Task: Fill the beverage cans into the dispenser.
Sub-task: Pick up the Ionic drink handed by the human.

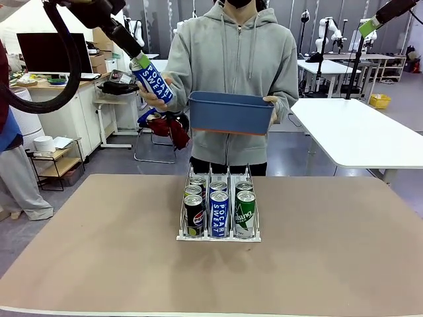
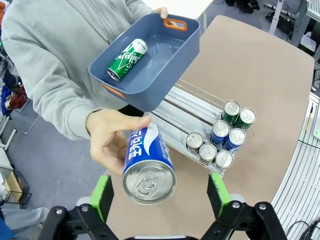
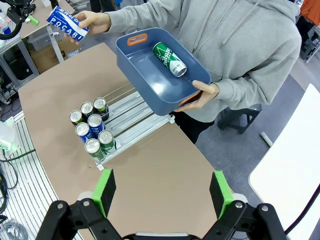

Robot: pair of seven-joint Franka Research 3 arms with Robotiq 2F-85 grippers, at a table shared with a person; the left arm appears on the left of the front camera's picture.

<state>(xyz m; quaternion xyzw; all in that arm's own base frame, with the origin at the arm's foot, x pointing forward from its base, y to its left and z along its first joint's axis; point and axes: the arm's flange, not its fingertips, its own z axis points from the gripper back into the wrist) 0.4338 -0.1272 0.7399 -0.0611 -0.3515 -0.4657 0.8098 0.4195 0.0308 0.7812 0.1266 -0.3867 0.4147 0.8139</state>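
A person's hand (image 2: 107, 140) holds a blue-and-white Pocari Sweat can (image 2: 147, 167) up, silver top toward my left wrist camera. It sits between the fingers of my left gripper (image 2: 160, 195), which stands open, its green pads clear of the can on both sides. In the front view this can (image 1: 153, 82) meets the left gripper (image 1: 139, 61) high at the left. The white wire dispenser (image 1: 218, 234) holds several cans, with a black Pepsi can (image 1: 193, 214) at the front left. My right gripper (image 3: 162, 192) is open and empty, high above the table.
The person's other hand holds a blue bin (image 1: 231, 112) above the dispenser's far end; one green can (image 3: 170, 59) lies inside it. The brown tabletop (image 1: 99, 251) spreads around the rack. White tables (image 1: 357, 132) stand behind to the right.
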